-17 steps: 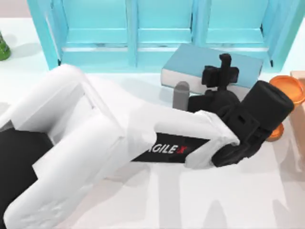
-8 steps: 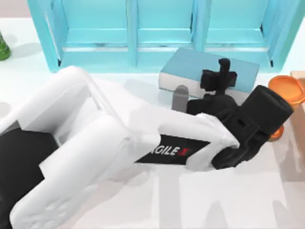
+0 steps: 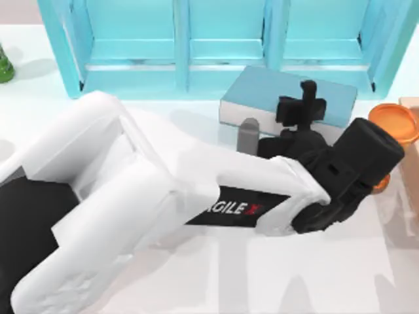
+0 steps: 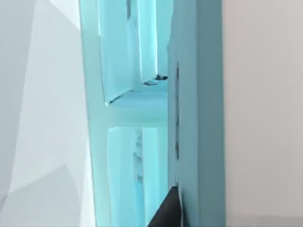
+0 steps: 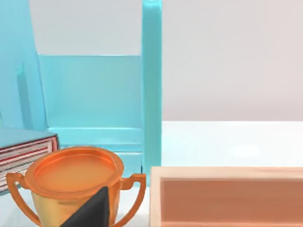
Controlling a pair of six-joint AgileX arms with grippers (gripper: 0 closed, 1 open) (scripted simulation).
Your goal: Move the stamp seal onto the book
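- Top view: the left arm (image 3: pixel 150 196), white with a black wrist, reaches from the lower left across the white table (image 3: pixel 294 275) toward the upper right.
- The left claw (image 3: pixel 302 108) hangs over the book (image 3: pixel 275 91), above the half of the cover nearer the table's right side. Whether it is open, closed or gripping anything I cannot tell.
- The book lies flat, slightly askew, just in front of the light-blue shelf unit (image 3: pixel 190 39), its white page edge facing the near side.
- Where the stamp seal is I cannot tell. A grey upright shape (image 3: pixel 249 134) stands by the book's near edge, too unclear to name.
- An orange trophy cup (image 3: pixel 393 124) sits just to the right of the book, partly behind the arm's black wrist. A wooden box (image 3: pixel 412 103) is at the right edge, and a green object (image 3: pixel 4 65) at the far left edge.
- Left wrist view: the shelf unit's blue frame and compartments (image 4: pixel 189 118) are close ahead, with pale wall beside them. A dark tip of the left claw (image 4: pixel 166 213) pokes in at the frame's edge.
- Right wrist view: the trophy cup (image 5: pixel 75 184) stands close in front, and a dark part of the right claw (image 5: pixel 90 210) overlaps its bowl. The state of this claw I cannot tell.
- The wooden box (image 5: pixel 227 198) is just beside the cup. The book's page edges (image 5: pixel 26 150) are on the cup's other side, and the shelf unit (image 5: pixel 151 94) rises behind.
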